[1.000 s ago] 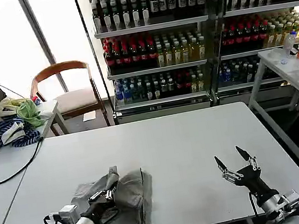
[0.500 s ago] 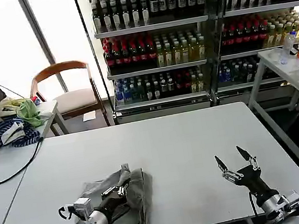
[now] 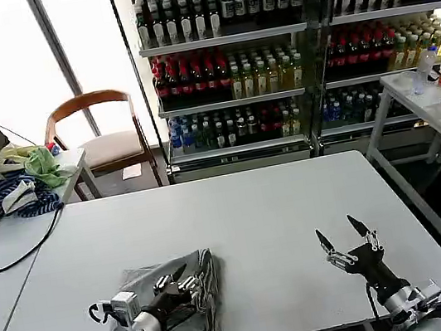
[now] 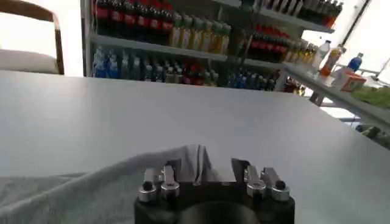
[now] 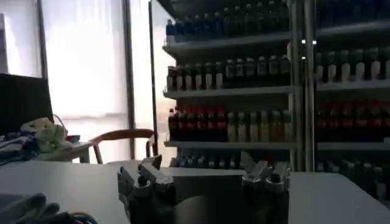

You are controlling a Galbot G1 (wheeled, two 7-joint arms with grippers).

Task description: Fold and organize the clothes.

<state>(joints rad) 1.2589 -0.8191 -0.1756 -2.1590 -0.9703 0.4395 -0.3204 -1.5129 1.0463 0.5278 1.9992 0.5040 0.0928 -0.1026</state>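
- Spread wide, the right gripper point(image 3: 346, 235) shows its two dark fingers pointing up and apart in the head view, hovering over the bare right part of the white table point(image 3: 277, 207) and holding nothing.
- Also in the head view, the left gripper point(image 3: 190, 283) lies low at the near left of the table, fingers buried in the right edge of the crumpled grey shirt point(image 3: 160, 286); they are open and not pinching the cloth. The shirt sits bunched near the table's front edge, well apart from the right gripper. Behind the table stand drink shelves point(image 3: 229, 63) and a wooden chair point(image 3: 101, 126); a side table at far left carries a green-yellow cloth bundle point(image 3: 35, 161).
- Left wrist view: the gripper body point(image 4: 213, 195) sits right against a raised fold of grey shirt point(image 4: 91, 185), with white tabletop stretching beyond.
- Right wrist view: the right gripper point(image 5: 204, 176) has its fingers standing apart above the table, shelves of bottles behind.
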